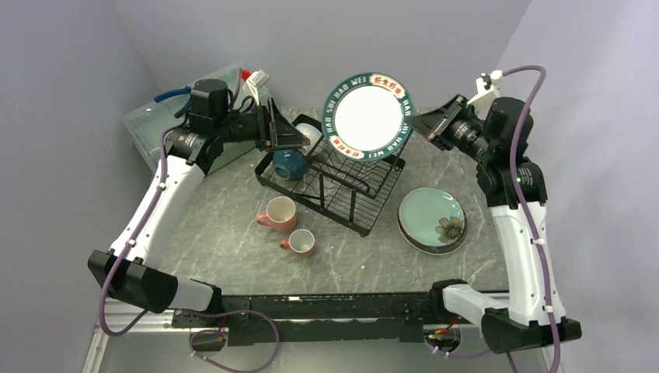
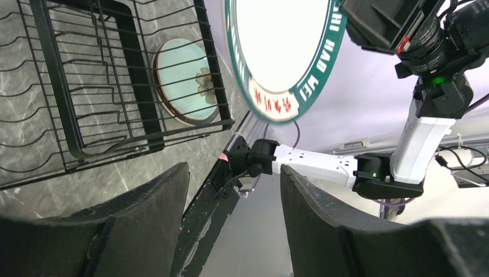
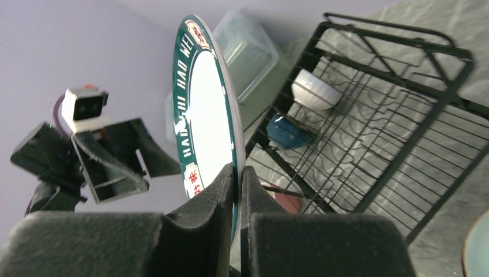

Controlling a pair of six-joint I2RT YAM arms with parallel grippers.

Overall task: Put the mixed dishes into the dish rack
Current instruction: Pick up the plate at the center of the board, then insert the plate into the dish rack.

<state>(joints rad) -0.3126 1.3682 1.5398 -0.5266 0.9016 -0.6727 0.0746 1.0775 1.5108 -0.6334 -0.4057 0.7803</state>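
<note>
Right gripper around plate rim

The plate was white with a teal lettered rim; rack black; mugs pink; second plate pale green, floral.

Three plates, two mugs, two bowls

plate | teal rim: "HAO SHI HAO WEI" | red characters on rim panels: unreadable
</note>
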